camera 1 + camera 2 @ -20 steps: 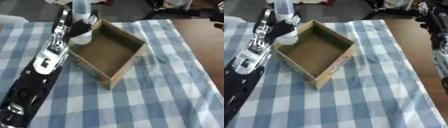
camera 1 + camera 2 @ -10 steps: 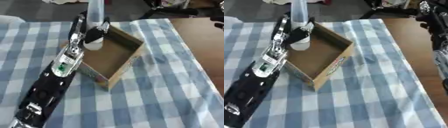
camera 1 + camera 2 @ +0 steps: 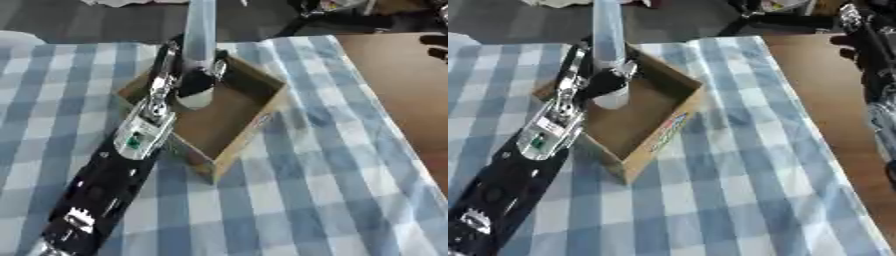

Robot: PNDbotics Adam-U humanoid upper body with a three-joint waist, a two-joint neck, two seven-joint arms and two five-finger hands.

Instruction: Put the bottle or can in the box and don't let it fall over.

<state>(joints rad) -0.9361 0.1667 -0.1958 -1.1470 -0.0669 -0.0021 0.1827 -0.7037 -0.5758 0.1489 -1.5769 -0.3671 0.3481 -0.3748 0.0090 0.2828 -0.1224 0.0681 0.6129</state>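
Gripping bottle [image 3: 199,35] over box [image 3: 262,115], left hand [image 3: 194,80]

The bottle [image 3: 199,35] runs out past the top edge, so its cap does not show. The left hand [image 3: 194,80] covers the bottle's lower part, and blur leaves its fingers indistinct. The box [image 3: 677,120] carries a coloured print on its side, too smeared to read. The right arm is cut off by the right edge; its hand [image 3: 852,20] is too blurred to judge.
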